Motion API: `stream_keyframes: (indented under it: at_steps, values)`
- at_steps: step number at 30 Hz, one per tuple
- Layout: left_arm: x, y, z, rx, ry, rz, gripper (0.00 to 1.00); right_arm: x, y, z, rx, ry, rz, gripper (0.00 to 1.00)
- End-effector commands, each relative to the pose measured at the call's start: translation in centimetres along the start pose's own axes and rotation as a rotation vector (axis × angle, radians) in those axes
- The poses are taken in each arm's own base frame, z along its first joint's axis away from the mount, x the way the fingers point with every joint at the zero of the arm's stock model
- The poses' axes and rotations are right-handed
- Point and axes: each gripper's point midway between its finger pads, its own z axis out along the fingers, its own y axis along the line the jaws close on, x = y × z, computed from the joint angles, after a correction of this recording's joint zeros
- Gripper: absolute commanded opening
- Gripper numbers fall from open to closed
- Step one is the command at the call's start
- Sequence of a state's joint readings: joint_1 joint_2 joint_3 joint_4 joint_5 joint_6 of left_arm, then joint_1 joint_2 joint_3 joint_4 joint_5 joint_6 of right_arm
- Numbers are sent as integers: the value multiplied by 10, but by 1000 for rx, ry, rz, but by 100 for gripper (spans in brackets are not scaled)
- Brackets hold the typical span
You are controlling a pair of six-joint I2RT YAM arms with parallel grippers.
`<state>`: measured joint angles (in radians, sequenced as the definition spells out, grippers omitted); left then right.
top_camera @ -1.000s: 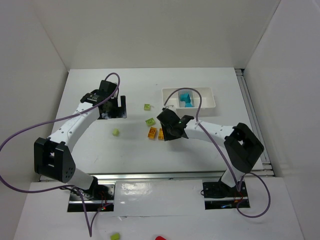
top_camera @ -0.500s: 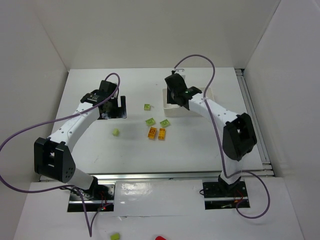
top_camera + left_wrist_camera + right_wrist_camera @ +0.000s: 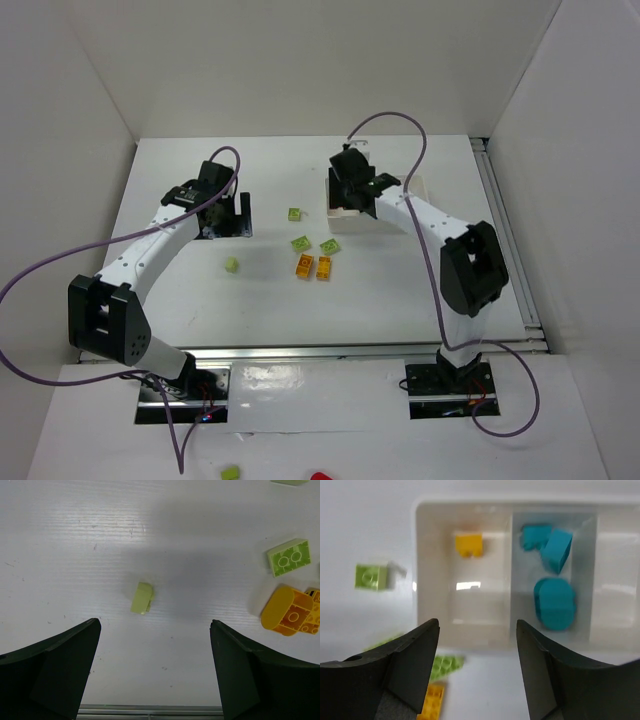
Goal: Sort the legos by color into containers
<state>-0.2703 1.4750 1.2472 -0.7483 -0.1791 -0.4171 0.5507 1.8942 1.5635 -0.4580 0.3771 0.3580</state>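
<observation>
The white tray has an orange brick in its left compartment and three cyan bricks in the middle one. The right compartment holds nothing. My right gripper hangs open and empty above the tray's left end; it also shows in the top view. Two orange bricks, three lime green bricks and a small lime piece lie loose on the table. My left gripper is open and empty, with the lime piece ahead of it.
The tray sits at the back right of the white table, mostly under my right arm. White walls enclose the table on three sides. A metal rail runs along the near edge. Purple cables loop over both arms.
My right gripper has moved from beside the orange bricks at mid-table up and back to the tray's left end. The left arm has not moved.
</observation>
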Motion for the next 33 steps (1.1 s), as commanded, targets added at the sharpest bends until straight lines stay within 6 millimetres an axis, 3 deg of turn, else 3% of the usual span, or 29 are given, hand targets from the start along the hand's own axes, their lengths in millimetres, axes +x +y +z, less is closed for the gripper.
stream_keyframes:
  at_steps: [1, 2, 3, 4, 7, 10, 12, 18, 21, 26, 33]
  values:
    - [-10, 1, -6, -11, -25, 21, 100, 21, 25, -54, -114, 6, -18, 70]
    - [-8, 1, -3, -14, -17, 22, 100, 27, 28, -70, -149, 4, -27, 74]
    - [-12, 0, -5, -11, -27, 20, 100, 54, 30, -73, -165, 49, -42, 78]
    - [-12, 0, -5, -11, -27, 20, 100, 70, 48, -85, -229, 69, -51, 83]
    - [-14, -1, -4, -11, -27, 20, 100, 104, 74, -105, -305, 120, -93, 89]
    - [-13, -6, -4, 3, -24, 19, 100, 137, 93, -104, -316, 182, -129, 89]
    - [-13, -6, -4, 3, -24, 19, 100, 149, 98, -95, -302, 213, -137, 88]
    - [-5, -3, -5, 0, -15, 20, 100, 163, 118, -73, -322, 258, -128, 84]
    - [-7, -1, -7, -6, -27, 19, 100, 161, 131, -69, -350, 245, -147, 80]
    - [-7, -1, -7, -6, -27, 19, 100, 162, 141, -64, -356, 245, -164, 74]
    - [-5, 0, -8, -6, -27, 19, 100, 172, 146, -57, -350, 261, -179, 74]
